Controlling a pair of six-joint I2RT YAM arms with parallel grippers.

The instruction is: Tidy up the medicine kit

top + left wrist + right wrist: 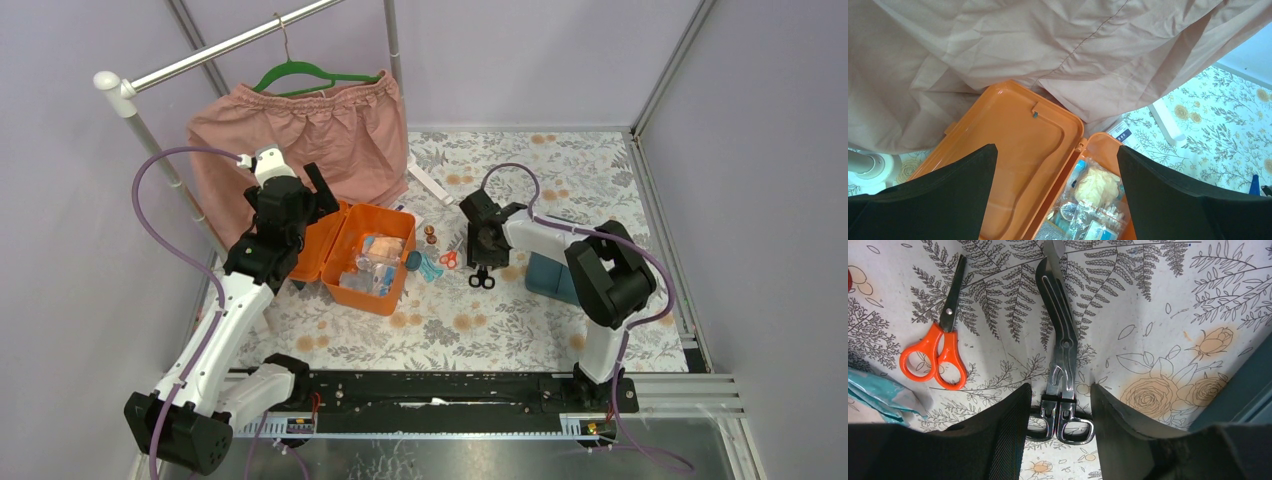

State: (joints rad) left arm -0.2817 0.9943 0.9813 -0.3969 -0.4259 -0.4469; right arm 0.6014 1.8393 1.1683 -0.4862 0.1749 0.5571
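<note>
The medicine kit (384,304) is an orange box lying open, its lid (322,250) folded out to the left. Bagged supplies (1093,200) fill its base. My left gripper (322,200) hangs wide open above the lid (1013,150) and the hinge, holding nothing. The dark teal insert tray (550,277) sits on the table under my right arm. My right gripper (1060,386) is open, its fingers standing either side of the handles of metal bandage scissors (1060,325) that lie flat on the table. Small orange scissors (940,347) lie just left of them.
A pink garment (310,140) on a green hanger drapes from a rail down to the lid's far edge. A teal packet (428,268) and small copper pieces (430,236) lie between the box and the scissors, and a white strip lies farther back, by the garment. Frame posts border the table.
</note>
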